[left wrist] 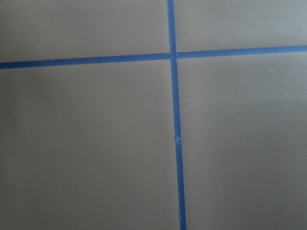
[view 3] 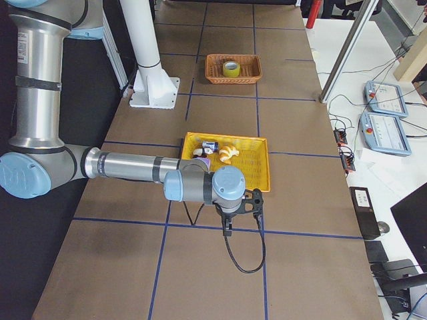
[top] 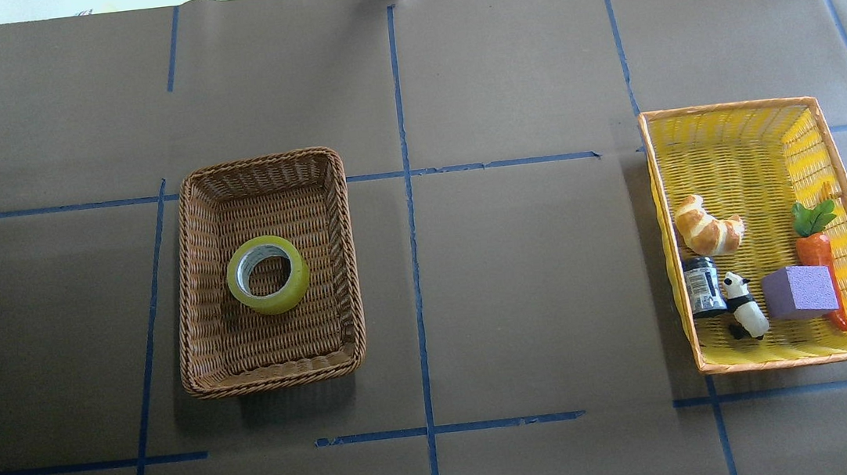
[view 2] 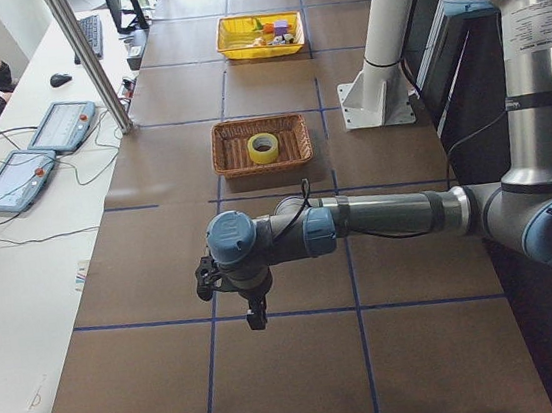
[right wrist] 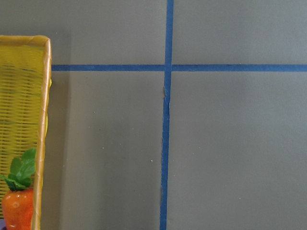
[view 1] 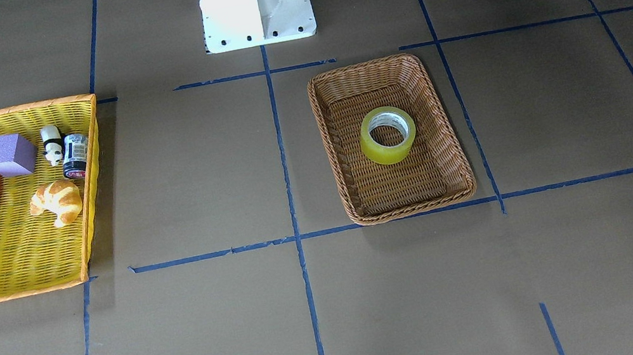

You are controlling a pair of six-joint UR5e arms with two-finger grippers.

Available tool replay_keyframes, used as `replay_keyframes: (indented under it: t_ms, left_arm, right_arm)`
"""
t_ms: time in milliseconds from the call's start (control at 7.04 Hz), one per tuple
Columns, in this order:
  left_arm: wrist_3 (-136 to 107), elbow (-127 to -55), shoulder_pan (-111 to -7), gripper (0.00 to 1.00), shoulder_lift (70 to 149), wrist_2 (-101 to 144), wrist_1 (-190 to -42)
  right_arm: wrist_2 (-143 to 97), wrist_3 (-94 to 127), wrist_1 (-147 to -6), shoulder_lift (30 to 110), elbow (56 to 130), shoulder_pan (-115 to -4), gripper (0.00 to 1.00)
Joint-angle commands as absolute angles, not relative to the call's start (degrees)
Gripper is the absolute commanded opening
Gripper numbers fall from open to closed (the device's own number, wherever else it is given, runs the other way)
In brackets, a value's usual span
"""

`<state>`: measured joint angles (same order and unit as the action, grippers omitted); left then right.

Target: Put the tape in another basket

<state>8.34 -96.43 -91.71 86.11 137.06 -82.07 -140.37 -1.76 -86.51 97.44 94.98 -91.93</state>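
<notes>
I see the tape [top: 268,274] lying flat in the middle of the brown basket [top: 259,168], with its hole facing up. In the overhead view, the yellow tray [top: 733,109] sits far off at 3 o'clock from that basket. Both are on the brown table [top: 522,274].

Inside the tray, the croissant [top: 708,226] is at 9 o'clock. The carrot [top: 816,247] is at 3 o'clock. The purple block [top: 799,291] is at 5 o'clock, touching the carrot. The panda [top: 741,305] and the little can [top: 703,287] are at 7 o'clock, side by side.

My left gripper [view 2: 256,315] hangs over bare table, well away from the basket, and its camera sees only blue lines [left wrist: 175,120]. My right gripper [view 3: 227,230] hangs just beside the tray. Its camera shows the tray's edge at 9 o'clock. Both grippers' jaws are open.
</notes>
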Motion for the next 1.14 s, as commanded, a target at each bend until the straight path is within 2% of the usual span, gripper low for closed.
replay_keyframes:
  t_ms: [0, 994]
  left_arm:
    - [8.3, -95.1, -91.7, 1.00, 84.8, 137.2, -82.7]
    - [8.3, -94.3, -91.6, 1.00, 85.1, 137.3, -82.8]
  right_arm:
    - [-140.3, -1.8, -86.5, 97.5, 94.8, -91.9, 1.00]
    - [-140.0, -1.9, -86.4, 97.4, 94.8, -91.9, 1.00]
